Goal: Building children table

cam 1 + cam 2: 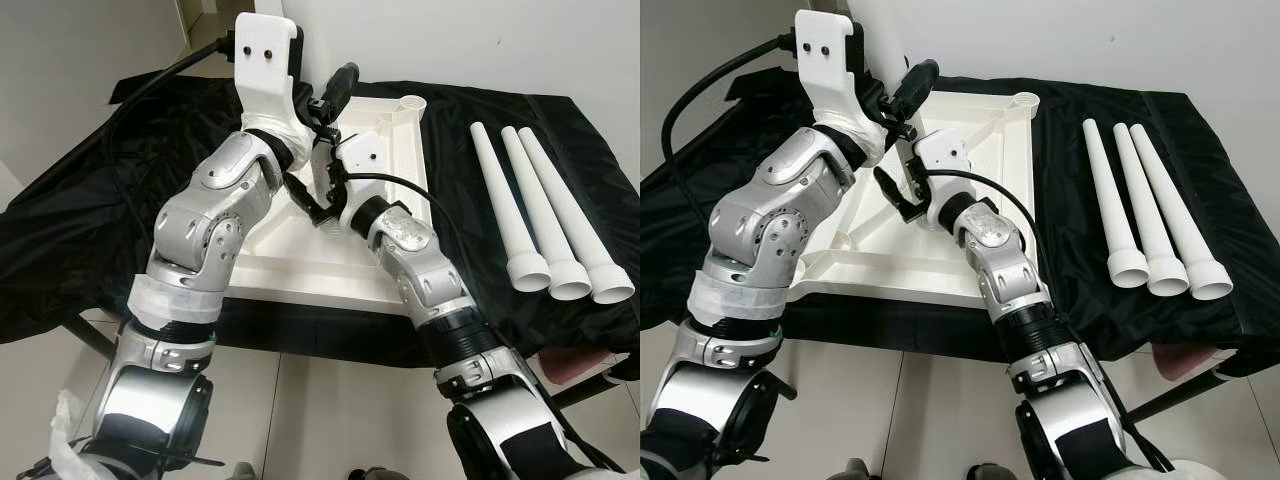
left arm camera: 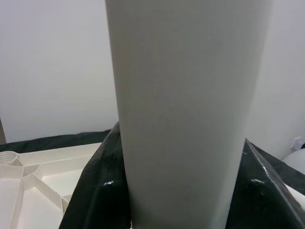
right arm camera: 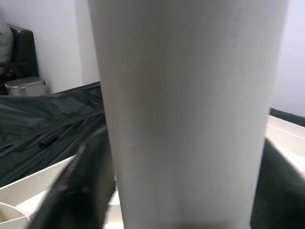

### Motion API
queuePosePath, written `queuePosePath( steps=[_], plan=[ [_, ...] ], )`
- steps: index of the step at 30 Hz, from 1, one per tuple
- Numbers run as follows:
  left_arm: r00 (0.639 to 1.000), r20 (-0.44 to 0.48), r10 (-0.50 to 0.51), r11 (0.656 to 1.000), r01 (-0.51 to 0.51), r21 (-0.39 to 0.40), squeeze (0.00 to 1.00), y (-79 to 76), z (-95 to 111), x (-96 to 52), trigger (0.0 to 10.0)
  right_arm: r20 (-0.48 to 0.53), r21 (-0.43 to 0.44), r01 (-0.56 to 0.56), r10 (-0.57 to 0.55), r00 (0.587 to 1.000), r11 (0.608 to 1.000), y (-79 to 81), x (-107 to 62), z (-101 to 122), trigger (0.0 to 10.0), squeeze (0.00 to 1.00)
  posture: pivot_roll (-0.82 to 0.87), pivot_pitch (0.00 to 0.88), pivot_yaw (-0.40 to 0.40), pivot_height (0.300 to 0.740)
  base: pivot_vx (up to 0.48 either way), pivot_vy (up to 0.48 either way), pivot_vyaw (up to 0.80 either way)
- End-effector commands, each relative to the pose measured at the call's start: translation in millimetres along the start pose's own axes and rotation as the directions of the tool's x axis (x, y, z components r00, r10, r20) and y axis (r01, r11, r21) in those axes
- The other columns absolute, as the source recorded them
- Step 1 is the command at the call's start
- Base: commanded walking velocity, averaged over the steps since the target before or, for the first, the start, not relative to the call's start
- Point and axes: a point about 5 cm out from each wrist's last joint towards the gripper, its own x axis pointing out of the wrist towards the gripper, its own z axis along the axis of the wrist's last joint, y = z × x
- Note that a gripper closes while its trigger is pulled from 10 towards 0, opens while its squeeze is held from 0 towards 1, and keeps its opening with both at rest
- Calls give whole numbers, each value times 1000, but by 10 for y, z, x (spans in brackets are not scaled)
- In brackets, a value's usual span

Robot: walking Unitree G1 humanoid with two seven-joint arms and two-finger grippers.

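White plastic tabletop (image 1: pixel 300 250) lay upside down on a black cloth (image 1: pixel 80 230), its ribbed underside and a threaded corner socket (image 1: pixel 411 102) facing up. Three white legs (image 1: pixel 545 215) lay side by side on the cloth to the robot's right of the tabletop, touching one another, wide ends toward the robot. A fourth leg (image 1: pixel 875 40) stood upright over the tabletop's middle, rising out of the top of the head views. Left gripper (image 2: pixel 178 191) was clamped on this leg, a black finger (image 2: pixel 95 186) pressed to each side of it in the left wrist view. Right gripper (image 3: pixel 186 191) was open around the leg, lower down, with fingers (image 3: pixel 81 186) flanking it in the right wrist view. Both arms met above the tabletop.
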Motion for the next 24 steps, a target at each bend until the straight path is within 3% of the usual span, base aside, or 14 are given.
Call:
queuePosePath(
  steps=[1, 12, 13, 14, 15, 18, 19, 24],
  plan=[
    [999, 32, -27, 1000, 27, 15, 0, -50, 76, 1, 10000, 8, 0, -10, 10, 1000, 1000, 26, 34, 23, 0, 0, -17, 58, 49, 740, 0, 0, 0],
    [999, 31, -45, 999, 44, 15, 0, -116, 79, 12, 10000, -44, -16, -8, 7, 999, 1000, 24, 29, -73, 0, 0, -17, 61, 50, 740, 0, 0, 0],
    [998, 32, -50, 999, 50, 14, 0, -131, 76, 9, 10000, -51, -20, 4, -5, 999, 1000, 18, 31, -82, 7725, 0, -18, 62, 52, 740, 0, 0, 0],
    [998, 32, -50, 999, 50, 14, 0, -131, 76, 9, 10000, -51, -20, 4, -5, 999, 1000, 18, 31, -82, 7725, 0, -18, 62, 52, 740, 0, 0, 0],
    [998, 31, -52, 999, 52, 11, 0, -139, 75, 8, 10000, -53, -17, 7, -8, 999, 1000, 18, 32, -84, 10000, 0, -19, 62, 53, 740, 0, 0, 0],
    [998, 26, -60, 998, 60, 12, 0, -159, 63, 7, 10000, -55, -9, 14, -14, 998, 1000, 20, 36, -82, 10000, 0, -18, 64, 51, 740, 0, 0, 0],
    [997, 27, -66, 998, 66, 3, 1000, -167, 59, 5, 10000, -55, -4, 17, -17, 998, 1000, 22, 37, -83, 10000, 0, -19, 65, 51, 740, 0, 0, 0],
    [992, 48, -119, 992, 121, -35, 1000, -214, 78, -25, 10000, -54, 27, 49, -47, 997, 998, 15, 34, -82, 10000, 0, -20, 69, 49, 740, 0, 0, 0]
  ],
)
